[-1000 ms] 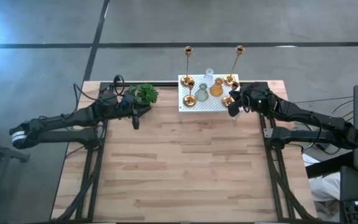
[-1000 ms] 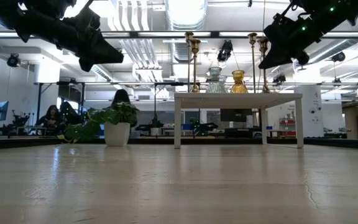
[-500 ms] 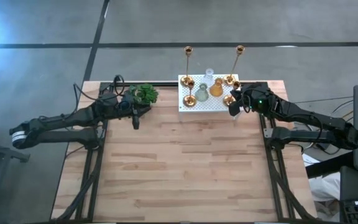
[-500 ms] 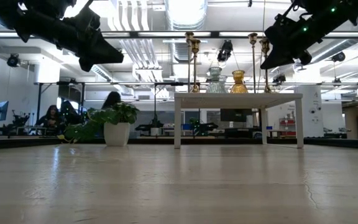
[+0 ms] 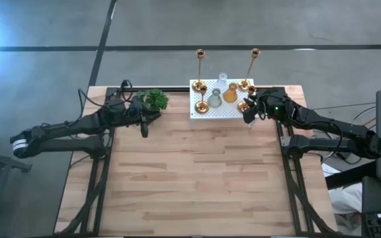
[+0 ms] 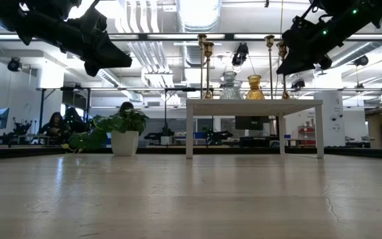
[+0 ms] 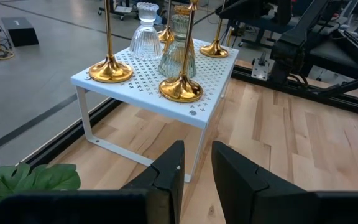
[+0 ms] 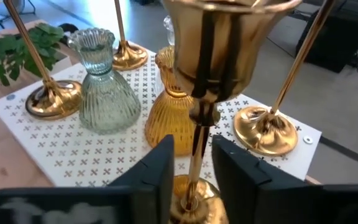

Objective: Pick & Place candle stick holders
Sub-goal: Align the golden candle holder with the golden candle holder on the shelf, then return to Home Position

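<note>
Candlesticks of gold and three glass holders stand on my white stand point(image 5: 221, 109) at the table's far edge. My right gripper point(image 8: 191, 163) straddles one gold candlestick point(image 8: 205, 74), fingers apart. My left gripper point(image 7: 196, 167), open, waits near the plant point(image 5: 154, 99).

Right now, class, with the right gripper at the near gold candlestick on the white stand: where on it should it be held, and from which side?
Grip the gold candlestick on its slim upright stem, below the wide cup and above the round base. The right gripper already straddles that stem from the stand's table-side edge, fingers open. Closing there keeps clear of the amber glass holder behind.
</note>
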